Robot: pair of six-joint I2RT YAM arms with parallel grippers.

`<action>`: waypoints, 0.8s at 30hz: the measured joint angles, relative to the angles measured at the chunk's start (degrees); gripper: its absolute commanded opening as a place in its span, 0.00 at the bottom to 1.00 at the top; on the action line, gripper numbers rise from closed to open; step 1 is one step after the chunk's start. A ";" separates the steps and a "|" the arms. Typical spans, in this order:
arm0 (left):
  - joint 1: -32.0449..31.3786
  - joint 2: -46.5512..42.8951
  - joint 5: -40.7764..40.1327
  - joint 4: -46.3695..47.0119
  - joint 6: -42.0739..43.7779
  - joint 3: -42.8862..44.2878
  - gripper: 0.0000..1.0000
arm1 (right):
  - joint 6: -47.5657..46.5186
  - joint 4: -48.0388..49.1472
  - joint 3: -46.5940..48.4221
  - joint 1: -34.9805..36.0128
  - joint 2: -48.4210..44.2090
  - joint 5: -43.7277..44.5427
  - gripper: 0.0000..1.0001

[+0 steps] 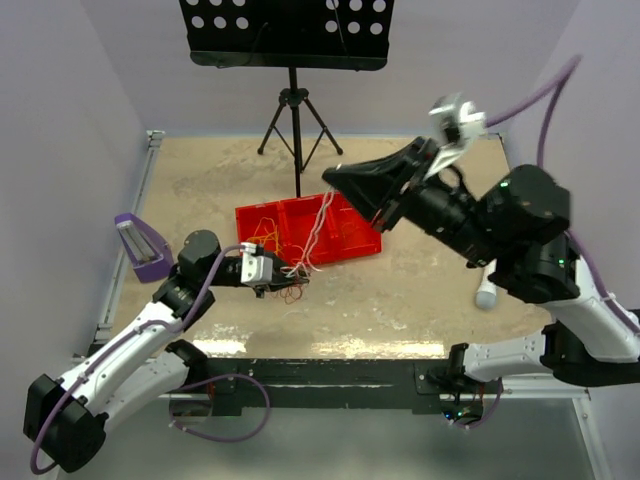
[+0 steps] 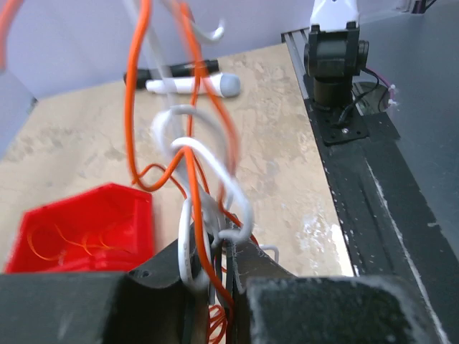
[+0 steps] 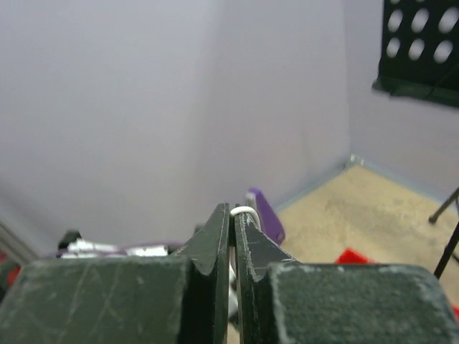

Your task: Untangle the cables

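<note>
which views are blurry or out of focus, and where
Left wrist: the cables near the lens are smeared, the table behind crisper. Right wrist: the right hand at the bottom is soft. Top external: the right arm is smeared, the rest sharp, with glare on the table's near edge.

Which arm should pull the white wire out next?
Probably right: the right gripper is shut on the white wire, high above the clump that the left gripper holds.

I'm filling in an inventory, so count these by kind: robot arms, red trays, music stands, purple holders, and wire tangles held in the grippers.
Robot arms: 2
Red tray: 1
Music stand: 1
Purple holder: 1
Held wire tangle: 1
Total: 6
</note>
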 measured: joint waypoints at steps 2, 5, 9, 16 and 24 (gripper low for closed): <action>0.00 -0.02 -0.44 -2.21 0.85 -1.01 0.16 | -1.31 2.45 3.87 0.00 0.17 1.64 0.03; 0.00 1.18 -1.29 -7.26 2.38 -3.15 0.16 | -3.08 6.71 8.55 0.00 -2.08 4.20 0.02; 0.04 1.68 -2.60 -11.85 4.92 -4.07 0.15 | -4.72 11.41 13.75 0.00 -6.16 6.97 0.02; 0.04 1.62 -4.35 -14.40 8.81 -4.07 0.17 | -6.19 15.39 16.87 -0.02 -9.20 10.27 0.02; 0.04 1.51 -4.50 -16.61 9.75 -2.95 0.23 | -6.51 14.14 12.50 -0.02 -4.28 13.35 0.00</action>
